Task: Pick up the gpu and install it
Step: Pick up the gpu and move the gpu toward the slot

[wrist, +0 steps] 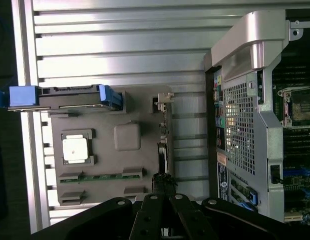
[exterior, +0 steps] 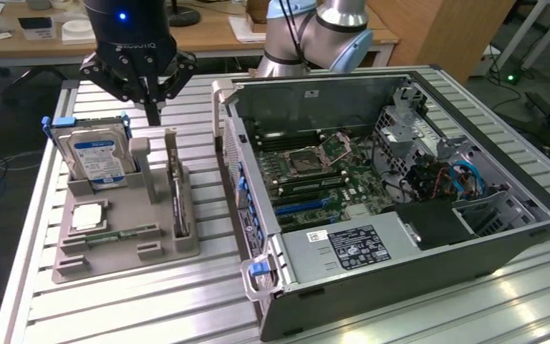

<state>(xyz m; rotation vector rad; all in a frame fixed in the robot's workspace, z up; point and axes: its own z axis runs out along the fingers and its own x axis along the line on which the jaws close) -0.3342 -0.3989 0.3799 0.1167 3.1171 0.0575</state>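
Jaws pressed together on nothing, the gripper (exterior: pixel 151 109) hangs in the exterior view's upper left, above the grey holder (exterior: pixel 149 215). The gpu (exterior: pixel 177 197) stands on edge there, left of centre (light, stiff, probably fragile), so it is best pinched across its top edge.

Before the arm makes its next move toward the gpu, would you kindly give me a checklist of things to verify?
1. gpu standing on edge in its slot of the grey holder: ok.
2. gripper above the holder, close to the gpu's line: ok.
3. Gripper open for a grasp: not ok; it is shut and empty.
4. Gripper clear of the hard drive: ok.
5. Computer case open with the motherboard exposed: ok.
6. Free slot for the card: cannot tell.
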